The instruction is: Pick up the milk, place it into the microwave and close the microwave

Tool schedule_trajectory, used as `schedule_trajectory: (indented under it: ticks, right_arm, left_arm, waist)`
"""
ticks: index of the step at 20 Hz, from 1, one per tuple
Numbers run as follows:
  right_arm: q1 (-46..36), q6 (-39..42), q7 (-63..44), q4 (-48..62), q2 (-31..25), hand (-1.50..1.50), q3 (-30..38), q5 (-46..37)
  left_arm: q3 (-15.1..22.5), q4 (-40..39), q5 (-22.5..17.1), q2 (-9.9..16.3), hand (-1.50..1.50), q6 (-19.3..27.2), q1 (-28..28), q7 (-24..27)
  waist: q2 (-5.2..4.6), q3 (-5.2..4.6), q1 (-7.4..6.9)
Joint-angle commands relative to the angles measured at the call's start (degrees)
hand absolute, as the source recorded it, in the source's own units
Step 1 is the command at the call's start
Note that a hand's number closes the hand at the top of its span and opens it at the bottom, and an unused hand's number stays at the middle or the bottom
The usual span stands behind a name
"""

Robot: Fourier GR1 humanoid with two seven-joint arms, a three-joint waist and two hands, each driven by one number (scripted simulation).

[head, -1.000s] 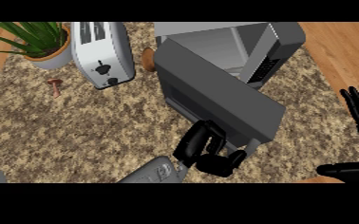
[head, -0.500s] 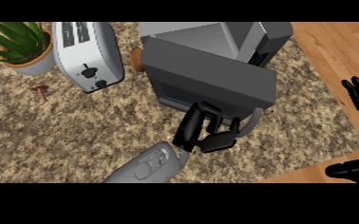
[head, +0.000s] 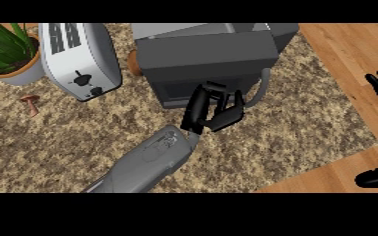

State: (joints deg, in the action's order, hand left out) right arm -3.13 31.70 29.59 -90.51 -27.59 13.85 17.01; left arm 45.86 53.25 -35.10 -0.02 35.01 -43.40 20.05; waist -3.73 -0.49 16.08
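The dark grey microwave (head: 207, 55) stands at the top centre of the head view, its door swung against the body or nearly so, with a pale handle (head: 260, 87) at the door's right side. My left hand (head: 210, 112) rests open against the lower front of the door, fingers bent. No milk shows anywhere on the counter. Of my right hand (head: 367, 179), only black tips show at the right edge, spread apart and holding nothing.
A white toaster (head: 77, 60) stands left of the microwave, with a potted plant (head: 18, 55) beyond it and a small reddish object (head: 31, 104) on the speckled counter (head: 295, 130). A brown round thing (head: 133, 62) peeks from behind the microwave's left side. Wooden floor (head: 347, 50) lies right.
The microwave door has swung from partly open to against the body, with my left hand following it forward. The right hand has stayed at the right edge.
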Motion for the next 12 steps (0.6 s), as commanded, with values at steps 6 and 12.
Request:
schedule_trajectory:
  ticks: [6,12]
  right_arm:
    - [-2.81,2.24,-2.80,-0.27,-3.44,-1.50,1.12,3.36]
    - [-4.15,2.42,-3.56,0.66,-4.31,-1.50,2.29,5.38]
  left_arm:
    - [-6.18,-6.32,-6.60,0.02,1.50,-0.87,-8.52,3.29]
    - [-6.54,-7.41,-9.57,0.02,1.50,-1.89,-8.29,7.49]
  waist:
    - [-0.95,0.07,1.13]
    - [-1.65,0.14,1.50]
